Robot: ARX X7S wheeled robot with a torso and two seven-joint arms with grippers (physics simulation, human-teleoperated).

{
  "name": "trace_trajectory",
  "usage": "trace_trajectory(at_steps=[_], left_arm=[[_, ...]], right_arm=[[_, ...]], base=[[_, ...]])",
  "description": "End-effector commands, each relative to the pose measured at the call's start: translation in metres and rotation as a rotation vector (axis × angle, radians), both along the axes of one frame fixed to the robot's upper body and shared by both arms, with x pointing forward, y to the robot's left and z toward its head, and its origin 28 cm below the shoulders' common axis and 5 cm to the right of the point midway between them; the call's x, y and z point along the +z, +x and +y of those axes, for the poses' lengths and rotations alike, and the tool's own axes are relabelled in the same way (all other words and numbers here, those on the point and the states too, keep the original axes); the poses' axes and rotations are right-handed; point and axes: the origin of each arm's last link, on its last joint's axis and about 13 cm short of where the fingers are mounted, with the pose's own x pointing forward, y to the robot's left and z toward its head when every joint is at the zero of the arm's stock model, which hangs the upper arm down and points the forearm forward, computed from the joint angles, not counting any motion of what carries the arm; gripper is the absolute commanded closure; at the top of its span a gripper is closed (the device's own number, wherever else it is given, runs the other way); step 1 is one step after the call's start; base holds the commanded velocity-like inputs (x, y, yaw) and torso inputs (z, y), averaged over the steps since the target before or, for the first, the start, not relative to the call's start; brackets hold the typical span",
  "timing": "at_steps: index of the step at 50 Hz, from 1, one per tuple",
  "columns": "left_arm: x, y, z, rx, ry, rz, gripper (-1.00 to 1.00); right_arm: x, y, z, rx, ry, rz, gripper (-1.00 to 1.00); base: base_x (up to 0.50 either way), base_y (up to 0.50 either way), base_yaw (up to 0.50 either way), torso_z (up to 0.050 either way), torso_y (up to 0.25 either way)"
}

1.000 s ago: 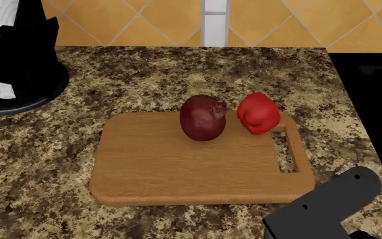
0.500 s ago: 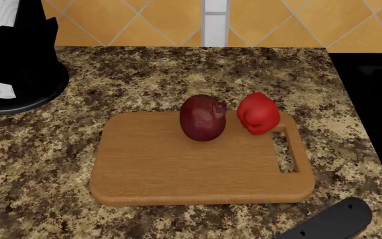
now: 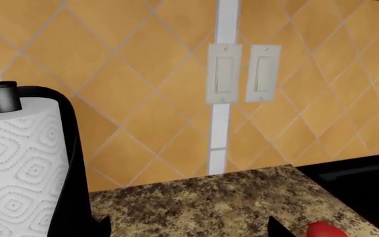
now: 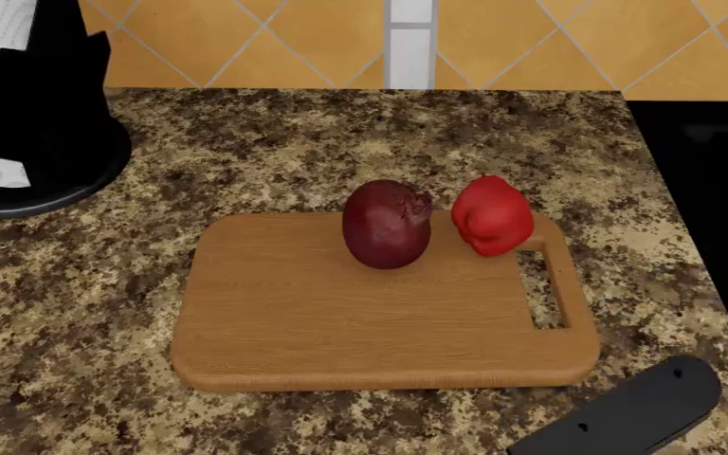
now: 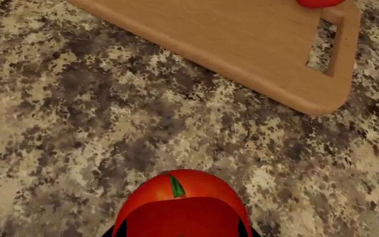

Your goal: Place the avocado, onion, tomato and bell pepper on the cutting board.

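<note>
My right gripper held the tomato clamped above the bench; I couldn't see the left gripper.

No readable text, no labels, no brands, no numbers, no signs on any surface in view

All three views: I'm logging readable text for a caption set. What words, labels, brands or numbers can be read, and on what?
None: no readable text in any view.
Paper towel roll: an embossed diamond pattern only, no lettering.
Wall switches: plain plates, no markings.
Cutting board, onion, bell pepper and tomato: no labels or stickers.
</note>
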Motion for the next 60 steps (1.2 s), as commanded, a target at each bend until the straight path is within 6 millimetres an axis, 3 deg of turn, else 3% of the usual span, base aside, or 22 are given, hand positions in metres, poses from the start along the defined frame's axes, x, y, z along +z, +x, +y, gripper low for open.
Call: trace_trajectory(at_steps=[1, 11, 60], left_arm=[[0.006, -0.001, -0.004, -0.046, -0.007, -0.034, -1.0], [0.007, -0.001, -0.004, -0.046, -0.004, -0.039, -1.0], [0.014, -0.004, -0.002, -0.04, -0.003, -0.059, -1.0]], right_arm=[[0.022, 0.009, 0.001, 0.044, 0.005, -0.117, 1.0], [0.032, 0.025, 0.002, 0.043, 0.015, -0.188, 1.0], [0.006, 0.148, 0.007, -0.067, 0.15, -0.313, 1.0]], base=[[0.0, 0.0, 0.0, 0.0, 0.0], [0.0, 0.0, 0.0, 0.0, 0.0], [0.0, 0.0, 0.0, 0.0, 0.0]])
